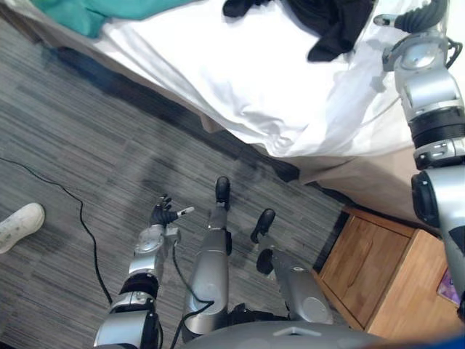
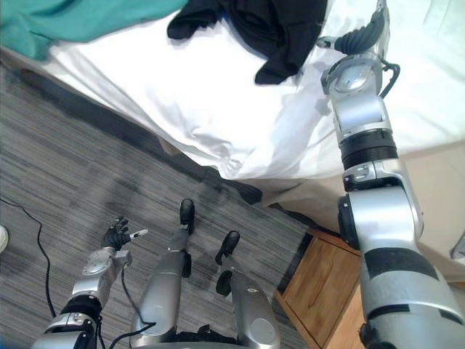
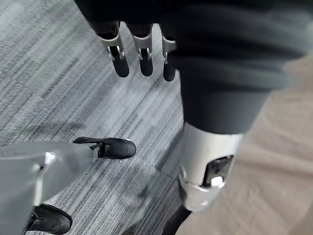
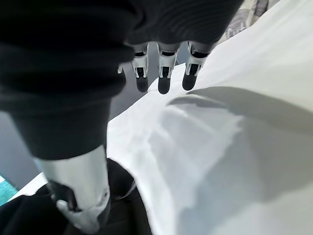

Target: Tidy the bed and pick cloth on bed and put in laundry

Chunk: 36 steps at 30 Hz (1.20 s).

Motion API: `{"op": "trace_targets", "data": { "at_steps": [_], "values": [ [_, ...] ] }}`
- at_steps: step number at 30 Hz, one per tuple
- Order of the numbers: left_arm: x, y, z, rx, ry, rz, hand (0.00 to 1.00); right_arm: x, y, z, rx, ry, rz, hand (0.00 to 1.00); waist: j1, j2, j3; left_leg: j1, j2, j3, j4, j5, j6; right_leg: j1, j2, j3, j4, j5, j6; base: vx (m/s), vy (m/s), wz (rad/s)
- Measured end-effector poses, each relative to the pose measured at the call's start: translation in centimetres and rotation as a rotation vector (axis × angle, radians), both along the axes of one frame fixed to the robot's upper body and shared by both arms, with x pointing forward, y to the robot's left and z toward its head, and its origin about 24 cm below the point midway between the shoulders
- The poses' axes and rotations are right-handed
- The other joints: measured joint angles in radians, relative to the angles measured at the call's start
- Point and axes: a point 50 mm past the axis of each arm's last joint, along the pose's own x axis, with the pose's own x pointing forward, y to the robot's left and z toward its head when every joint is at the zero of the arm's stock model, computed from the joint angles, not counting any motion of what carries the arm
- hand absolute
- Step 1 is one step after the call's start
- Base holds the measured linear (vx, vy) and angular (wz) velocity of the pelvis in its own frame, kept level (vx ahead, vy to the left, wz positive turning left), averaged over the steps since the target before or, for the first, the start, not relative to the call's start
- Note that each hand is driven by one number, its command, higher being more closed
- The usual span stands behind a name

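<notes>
1. On the bed (image 2: 218,116), the black cloth (image 2: 272,33) lies bunched just beside the right hand (image 2: 357,38), whose fingers are straight and empty.
2. Reach onto its thick middle and curl round the folds, not the sheet (image 4: 220,147).
3. The left hand (image 1: 163,212) hangs relaxed and empty beside the bed.

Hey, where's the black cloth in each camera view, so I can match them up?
Left eye view: the black cloth lies at the top, right of centre, on the white sheet.
Right eye view: top centre, just left of the right hand.
Left wrist view: faces the grey floor.
Right wrist view: dark folds past the thumb, against the sheet.
Shared landmark: the white sheet.
</notes>
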Motion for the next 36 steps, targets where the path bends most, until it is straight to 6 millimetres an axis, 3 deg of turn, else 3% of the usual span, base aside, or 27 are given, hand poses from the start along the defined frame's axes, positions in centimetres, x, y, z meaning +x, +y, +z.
{"op": "trace_targets", "data": {
  "at_steps": [7,10,11,17,21,28,32,36],
  "values": [
    [1.6,-1.0,0.6,-0.039,0.017,-0.020,0.00,0.1,-0.3,-0.2,-0.157,0.128,-0.025,0.00,-0.018,0.004,0.003,-0.033,0.010,0.020,0.001,0.007,0.000,-0.055,0.002,0.020,0.026,0.000,-0.005,-0.02,-0.004,-0.12],
    [2.6,-1.5,1.2,-0.042,0.005,-0.044,0.00,0.0,-0.1,0.7,-0.228,0.164,-0.036,0.00,-0.017,0.004,0.003,-0.067,0.015,0.020,0.001,0.012,-0.005,-0.100,0.002,0.020,0.048,-0.006,-0.013,-0.03,-0.010,-0.05],
    [3.1,-1.7,1.6,-0.039,-0.001,-0.056,0.00,0.0,0.1,1.2,-0.235,0.172,-0.035,1.00,-0.016,0.006,0.004,-0.088,0.018,0.019,0.001,0.017,-0.008,-0.126,0.002,0.020,0.059,-0.008,-0.016,-0.03,-0.011,-0.04],
    [4.8,-2.6,3.0,-0.072,-0.043,-0.085,0.00,-0.4,-0.5,2.7,-0.257,0.215,-0.083,1.00,-0.014,0.011,0.020,-0.145,0.022,0.017,0.001,0.029,-0.009,-0.201,0.000,0.015,0.108,-0.026,-0.026,0.00,0.000,0.00],
    [5.0,-3.0,3.1,-0.094,-0.053,-0.085,0.00,-0.6,-0.7,2.6,-0.213,0.183,-0.085,1.00,-0.015,0.011,0.020,-0.145,0.023,0.020,0.001,0.030,-0.010,-0.227,-0.009,0.015,0.167,-0.063,-0.030,0.00,-0.009,0.01],
    [5.0,-4.0,2.8,-0.112,-0.037,-0.058,0.00,-0.5,-1.3,-0.2,0.030,0.011,0.007,1.00,-0.024,0.011,0.019,-0.101,0.030,0.042,0.001,0.033,-0.010,-0.199,-0.005,0.034,0.178,-0.077,-0.039,0.03,-0.036,-0.05],
    [4.3,-3.8,2.2,-0.112,-0.006,-0.057,0.00,-0.8,-2.1,-4.3,0.226,-0.021,0.074,1.00,-0.035,0.010,0.019,0.001,0.030,0.055,0.001,0.014,-0.019,-0.083,0.000,0.042,0.136,-0.073,-0.033,0.06,-0.022,-0.02],
    [3.7,-3.6,1.7,-0.075,0.048,-0.069,0.00,-2.1,-3.5,-6.4,0.357,-0.086,0.085,1.00,-0.047,0.008,0.018,0.053,0.031,0.084,0.001,0.000,-0.016,-0.038,0.001,0.072,0.122,-0.063,-0.022,0.00,0.011,-0.19]
  ]
}}
